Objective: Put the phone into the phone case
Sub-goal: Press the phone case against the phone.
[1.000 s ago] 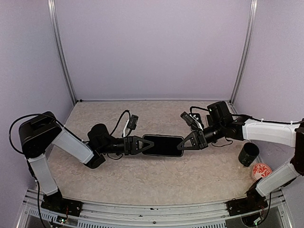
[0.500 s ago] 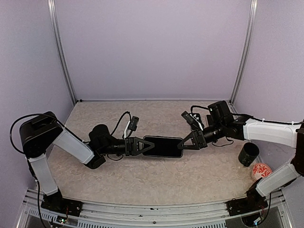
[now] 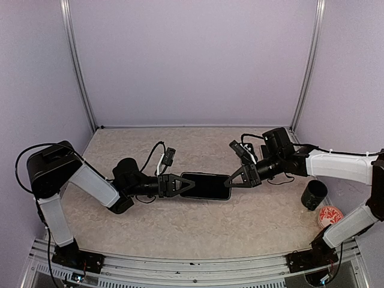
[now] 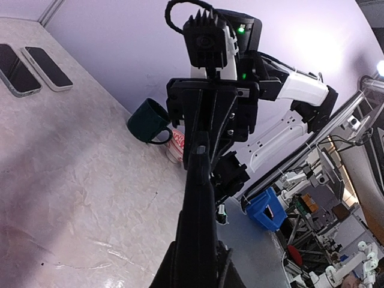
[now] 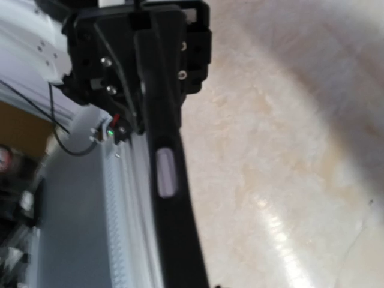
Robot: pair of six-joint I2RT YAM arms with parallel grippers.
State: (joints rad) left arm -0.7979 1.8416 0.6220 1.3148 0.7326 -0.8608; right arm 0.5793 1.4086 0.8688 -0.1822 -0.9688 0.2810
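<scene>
A beige marbled table (image 3: pixel 180 228) fills the floor of a lilac-walled booth. The left arm (image 3: pixel 90 183) and the right arm (image 3: pixel 336 167) both reach in towards its middle and meet end to end.

The left gripper (image 3: pixel 191 183) has its fingers closed on the left short end of the phone (image 3: pixel 206 185). The right gripper (image 3: pixel 228 182) has its fingers closed on the opposite short end. The phone is a black slab lying flat between them over the centre of the table, dark face up and long side running left to right. It is held up clear of the surface. The phone case cannot be made out in any view, nor whether it sits round the phone.

A dark green mug (image 3: pixel 314 195) stands near the right edge, below the right arm. A red-and-white patterned cup (image 3: pixel 330 216) stands just beside it, nearer the front.

The left wrist view shows two more phones, one (image 4: pixel 15 71) beside the other (image 4: pixel 48 67), lying flat near a far corner.

A small pale oval button (image 5: pixel 165 174) sits on the thin edge of the phone in the right wrist view
</scene>
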